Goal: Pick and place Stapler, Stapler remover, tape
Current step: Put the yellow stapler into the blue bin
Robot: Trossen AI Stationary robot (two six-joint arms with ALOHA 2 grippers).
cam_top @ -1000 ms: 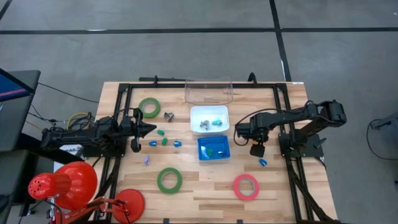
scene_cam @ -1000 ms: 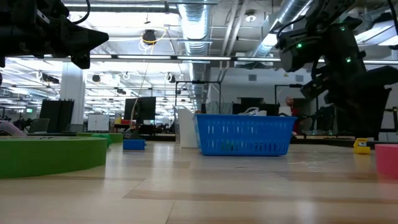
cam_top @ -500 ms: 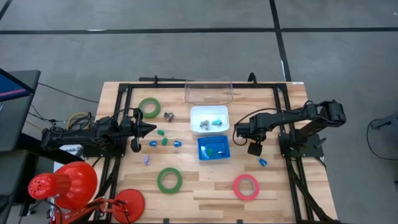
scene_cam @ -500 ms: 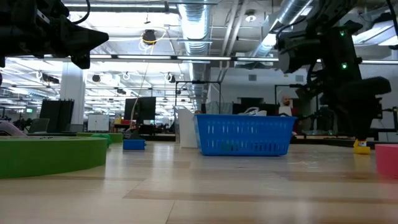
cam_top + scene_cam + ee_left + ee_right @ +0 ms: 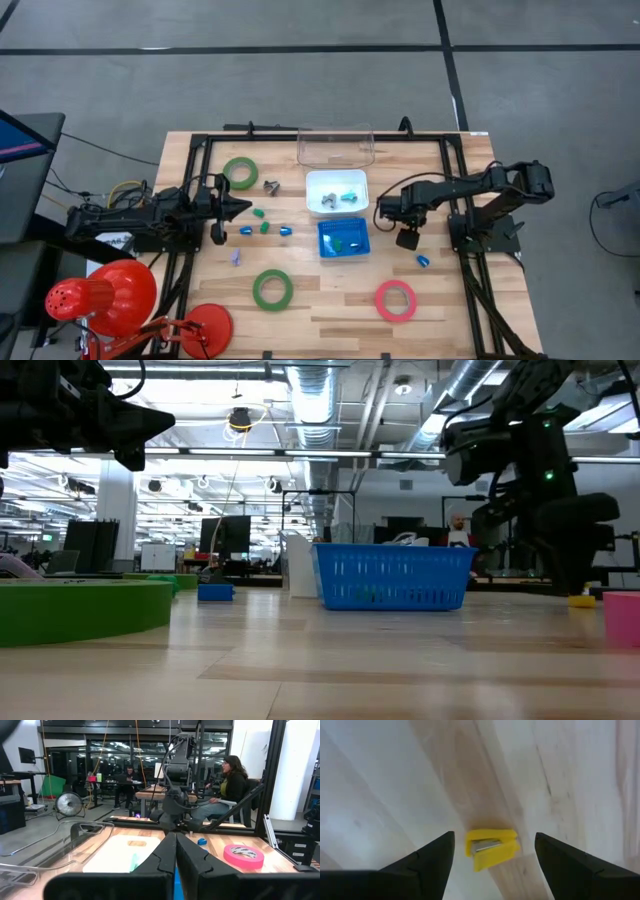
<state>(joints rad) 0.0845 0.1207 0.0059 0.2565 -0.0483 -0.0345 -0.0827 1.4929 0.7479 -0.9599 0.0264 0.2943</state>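
1. The left gripper (image 5: 240, 207) hovers well to the left of the blue basket (image 5: 343, 240), its fingers pressed together with nothing between them; the left wrist view shows the two dark fingers (image 5: 167, 852) meeting at a point.
2. A green tape ring (image 5: 240, 172) lies up and left of the blue basket, beyond the left gripper's tip; a grey metal piece (image 5: 271, 186) sits just beside that ring.
3. Small green pieces (image 5: 259, 213) and small blue pieces (image 5: 285, 231) lie in a loose row between the left gripper and the blue basket.
4. A second green tape ring (image 5: 272, 289) lies on the table (image 5: 330, 320) below and left of the blue basket, apart from it.
5. A white tray (image 5: 337, 190) sits just beyond the blue basket and holds a few small items; a clear tub (image 5: 335, 146) stands beyond the tray.
6. The right gripper (image 5: 407, 238) hangs just right of the blue basket, pointing down, fingers (image 5: 427, 860) spread wide and holding nothing. In the right wrist view a yellow stapler remover (image 5: 491, 848) lies on the wood between them, untouched.
7. A small blue piece (image 5: 423, 261) lies right of the basket, near the right gripper.
8. The pink-red tape ring (image 5: 395, 300) lies below and right of the blue basket, well apart.
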